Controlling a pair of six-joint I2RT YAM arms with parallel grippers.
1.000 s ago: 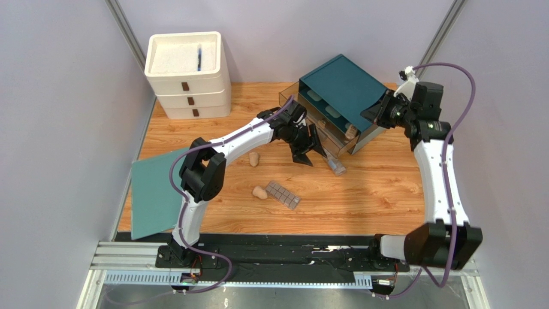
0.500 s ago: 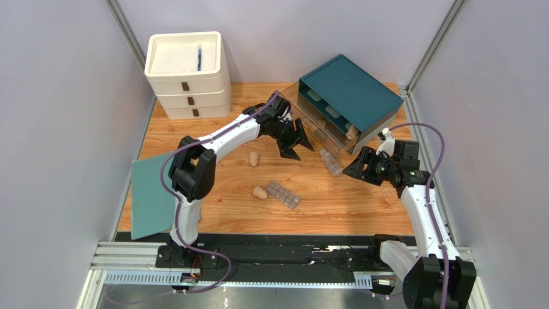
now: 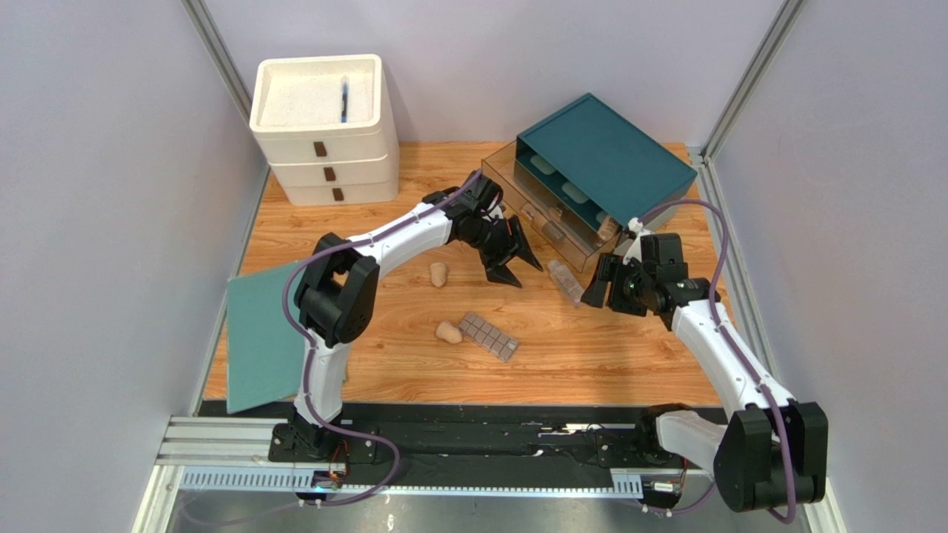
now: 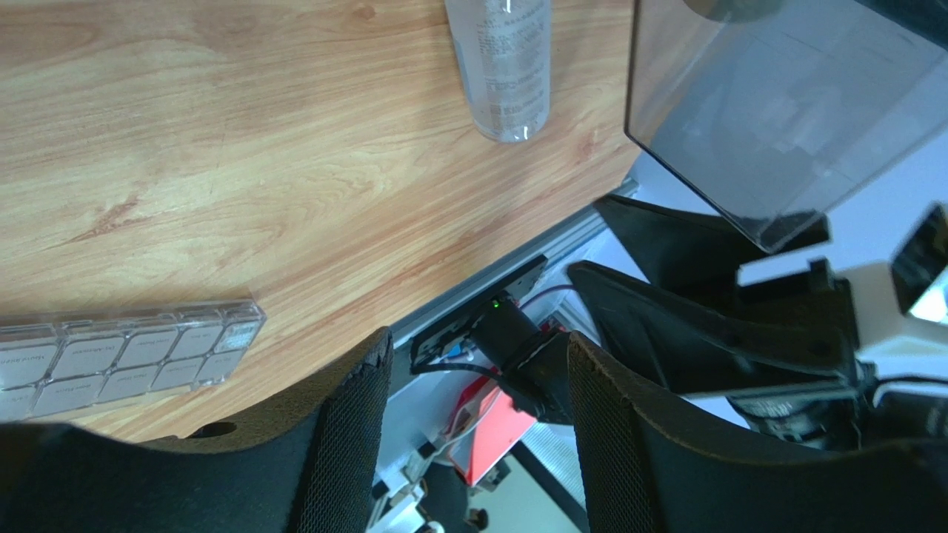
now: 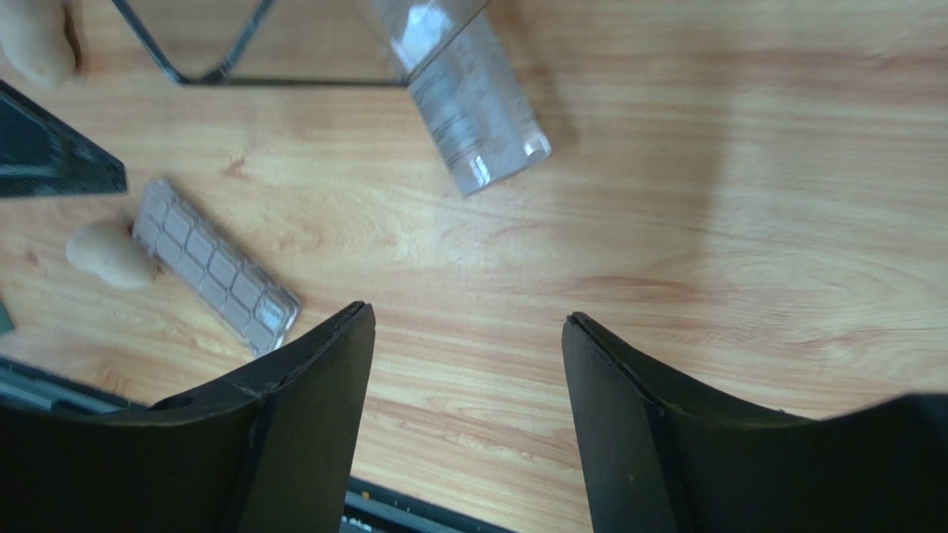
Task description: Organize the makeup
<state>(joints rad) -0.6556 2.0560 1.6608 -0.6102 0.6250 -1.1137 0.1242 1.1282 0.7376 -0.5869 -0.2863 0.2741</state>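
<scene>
Bottle (image 3: 568,283) lies flat on the table (image 3: 623,355) just beside the clear drawer (image 3: 514,176), so the right gripper (image 5: 467,320), wide and empty, hangs near, seemingly to grasp it; left gripper (image 4: 479,342) equally wide, empty.

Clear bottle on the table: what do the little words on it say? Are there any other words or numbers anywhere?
Clear bottle: rows of tiny print, too blurred to read.
Palette: faint marks on its cells, too small to read.
No other words, numbers or signs can be read in any view.
</scene>
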